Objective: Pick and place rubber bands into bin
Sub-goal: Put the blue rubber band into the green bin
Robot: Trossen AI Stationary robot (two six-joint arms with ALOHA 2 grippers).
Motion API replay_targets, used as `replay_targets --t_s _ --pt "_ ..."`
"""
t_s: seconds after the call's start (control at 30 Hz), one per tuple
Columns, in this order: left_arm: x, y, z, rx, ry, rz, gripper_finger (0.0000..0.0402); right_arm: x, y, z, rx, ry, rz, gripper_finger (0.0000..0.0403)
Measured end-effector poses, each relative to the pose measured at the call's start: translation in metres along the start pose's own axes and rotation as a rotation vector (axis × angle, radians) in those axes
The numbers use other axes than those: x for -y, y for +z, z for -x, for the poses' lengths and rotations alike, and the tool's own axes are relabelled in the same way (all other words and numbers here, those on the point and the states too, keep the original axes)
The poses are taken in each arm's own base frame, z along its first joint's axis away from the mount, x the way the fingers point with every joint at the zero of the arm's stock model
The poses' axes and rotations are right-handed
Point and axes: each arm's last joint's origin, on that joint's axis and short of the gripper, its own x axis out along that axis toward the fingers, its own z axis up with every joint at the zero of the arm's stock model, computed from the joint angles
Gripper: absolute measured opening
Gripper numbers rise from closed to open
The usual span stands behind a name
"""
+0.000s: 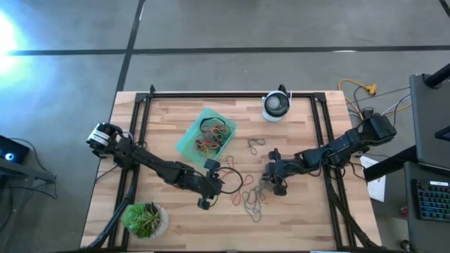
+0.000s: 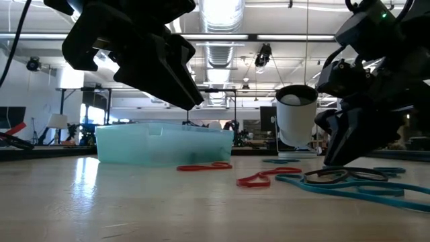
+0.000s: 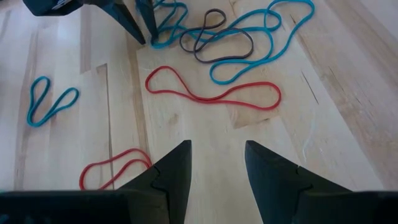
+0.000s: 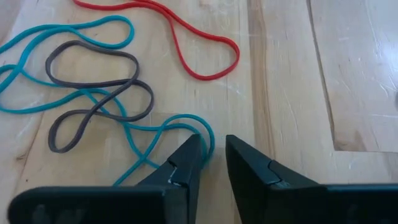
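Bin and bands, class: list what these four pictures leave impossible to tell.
- Bin: low view, frosted wall hides its contents.
- Bands in the bin: high view, too small and tangled to count.
- Teal band: right wrist view, runs under the right gripper; whether it is pinched is hidden.
- Left gripper: open, nothing between its fingers.

Potted green plant (image 1: 145, 219) at 1 table (image 1: 309, 218) corner, white-and-black round device (image 1: 276, 105) at the far edge.

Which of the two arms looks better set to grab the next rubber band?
Probably the right. Its gripper is down on the table, fingers slightly apart, at a teal band in the pile. The left gripper hovers open over bare wood, short of a red band.
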Motion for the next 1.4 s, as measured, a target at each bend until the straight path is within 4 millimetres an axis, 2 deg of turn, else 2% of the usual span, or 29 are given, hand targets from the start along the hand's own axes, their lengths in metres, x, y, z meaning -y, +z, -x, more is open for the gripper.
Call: replay_targets --t_s 0.4,0.83,1.07,1.17,1.4 --pt "0.000 0.000 0.000 -0.003 0.000 -0.001 0.0135 0.000 -0.005 0.006 -0.074 0.034 -0.065 0.0093" --pt "0.000 -0.001 0.000 -0.005 0.000 -0.002 0.0135 -0.004 -0.001 0.020 -0.028 0.098 -0.072 0.0097" --pt "0.000 -0.001 0.000 -0.006 0.000 -0.002 0.0135 -0.004 -0.019 0.020 -0.078 0.094 -0.150 0.0100" --pt "0.000 -0.001 0.000 -0.005 0.000 -0.002 0.0135 -0.004 -0.021 0.018 -0.066 0.093 -0.190 0.0100" --pt "0.000 -0.001 0.000 -0.005 0.000 -0.002 0.0135 -0.010 -0.023 0.016 -0.034 0.130 -0.165 0.0099"
